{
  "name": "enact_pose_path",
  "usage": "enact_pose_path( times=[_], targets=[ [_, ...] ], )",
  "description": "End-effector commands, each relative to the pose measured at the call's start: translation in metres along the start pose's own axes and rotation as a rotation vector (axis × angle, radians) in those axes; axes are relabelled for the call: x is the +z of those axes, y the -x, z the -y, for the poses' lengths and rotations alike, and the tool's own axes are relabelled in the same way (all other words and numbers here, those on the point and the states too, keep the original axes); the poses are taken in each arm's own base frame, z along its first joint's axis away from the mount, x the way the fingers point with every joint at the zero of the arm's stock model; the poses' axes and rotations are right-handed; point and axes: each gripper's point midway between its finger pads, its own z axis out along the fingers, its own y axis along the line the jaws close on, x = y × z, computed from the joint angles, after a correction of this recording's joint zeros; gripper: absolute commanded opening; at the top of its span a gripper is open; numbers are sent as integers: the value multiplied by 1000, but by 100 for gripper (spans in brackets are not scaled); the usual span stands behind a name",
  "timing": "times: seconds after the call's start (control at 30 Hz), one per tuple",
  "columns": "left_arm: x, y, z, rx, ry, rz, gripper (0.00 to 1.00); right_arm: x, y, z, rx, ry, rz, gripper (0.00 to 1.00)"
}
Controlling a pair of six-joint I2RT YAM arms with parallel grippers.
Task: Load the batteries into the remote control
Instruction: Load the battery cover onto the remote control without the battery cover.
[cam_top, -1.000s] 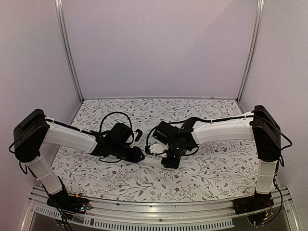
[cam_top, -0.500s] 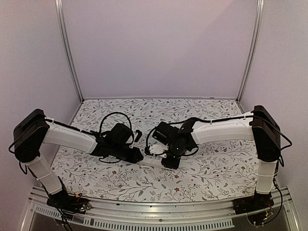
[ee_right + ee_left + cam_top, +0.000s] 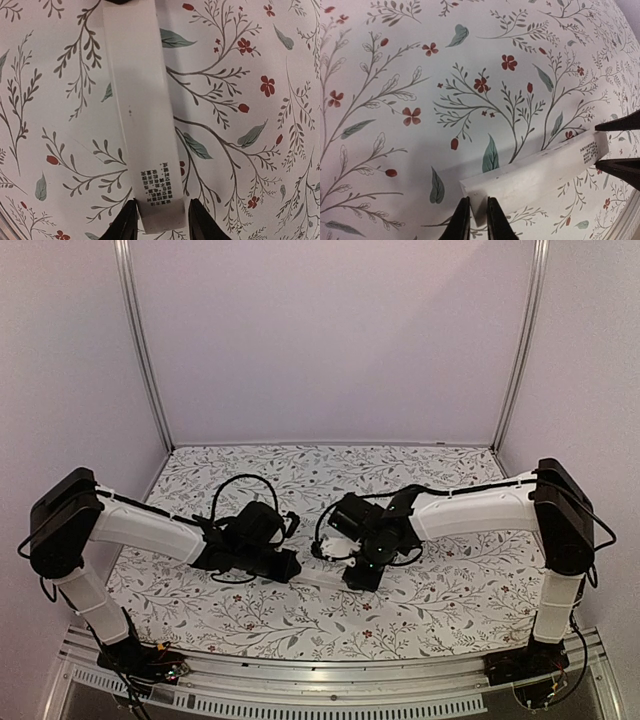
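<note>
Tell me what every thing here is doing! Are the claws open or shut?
white bar: printed side up, held at one end, no buttons or battery slot showing.
left gripper: shut, pinching the bar's plain end.
right gripper: part open at the bar's printed end, with a finger beside each side.

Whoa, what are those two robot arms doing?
They meet mid-table over a white bar, probably the remote, back side up. The left gripper pinches one end. The right gripper has a finger on each side of the printed end, but I can't tell if it is squeezing. No batteries are in sight.
</note>
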Motion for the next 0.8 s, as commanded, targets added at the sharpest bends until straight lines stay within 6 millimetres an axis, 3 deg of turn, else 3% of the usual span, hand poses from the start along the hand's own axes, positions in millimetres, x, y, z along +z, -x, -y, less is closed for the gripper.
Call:
enact_pose_path(
  times=[0.0,0.13,0.3,0.6,0.77],
  targets=[
    [11,-34,-10,3,61,-104,12,-23,-11,22,156,-45,37,38],
    [12,-37,-8,13,62,-116,12,-62,-1,33,307,1,172,42],
    [14,-37,-12,23,94,-109,12,-80,-11,37,518,131,240,38],
    [14,-37,-10,28,98,-107,12,-59,-25,13,752,281,225,42],
    [13,-37,-8,32,96,-103,12,-34,-30,5,830,326,186,36]
  ],
)
